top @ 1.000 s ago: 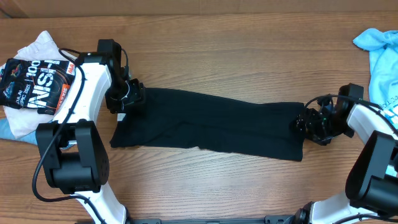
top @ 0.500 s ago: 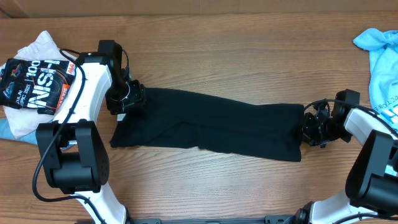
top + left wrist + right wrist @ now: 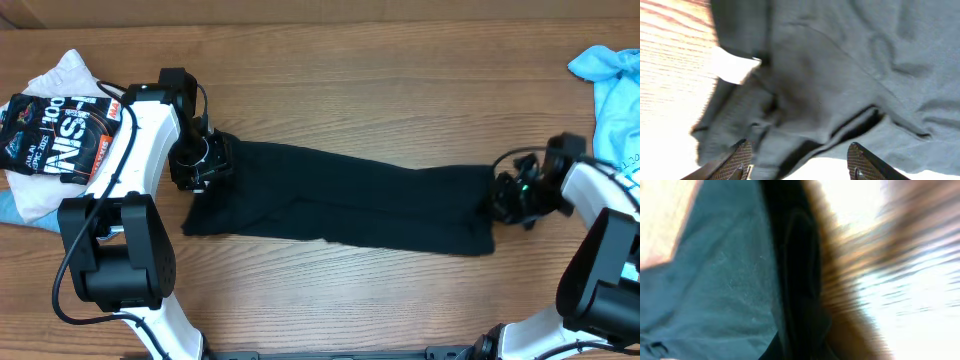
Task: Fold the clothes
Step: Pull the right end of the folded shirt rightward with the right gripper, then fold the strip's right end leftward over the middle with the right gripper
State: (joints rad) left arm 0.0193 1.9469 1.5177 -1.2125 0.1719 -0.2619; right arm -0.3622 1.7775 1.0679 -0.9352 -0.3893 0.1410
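Note:
The clothes [image 3: 340,200] are one plain black shirt lying as a long folded strip across the middle of the table. My left gripper [image 3: 205,165] is at the strip's left end. In the left wrist view it [image 3: 802,162] stands open, its textured pads [image 3: 740,159] apart over bunched fabric [image 3: 840,65], with a small white label [image 3: 732,65] near the edge. My right gripper [image 3: 503,197] is at the strip's right end. The right wrist view is blurred. It shows the shirt [image 3: 715,280] and its dark edge running down to the jaws, which are shut on that edge.
At the far left lies a pile with a white garment and a black garment with white and red lettering [image 3: 55,125]. A light blue shirt [image 3: 615,85] lies at the far right edge. The wooden table [image 3: 400,60] runs behind and in front of the strip.
My right gripper has shut at the shirt's right end. The left gripper has hardly moved.

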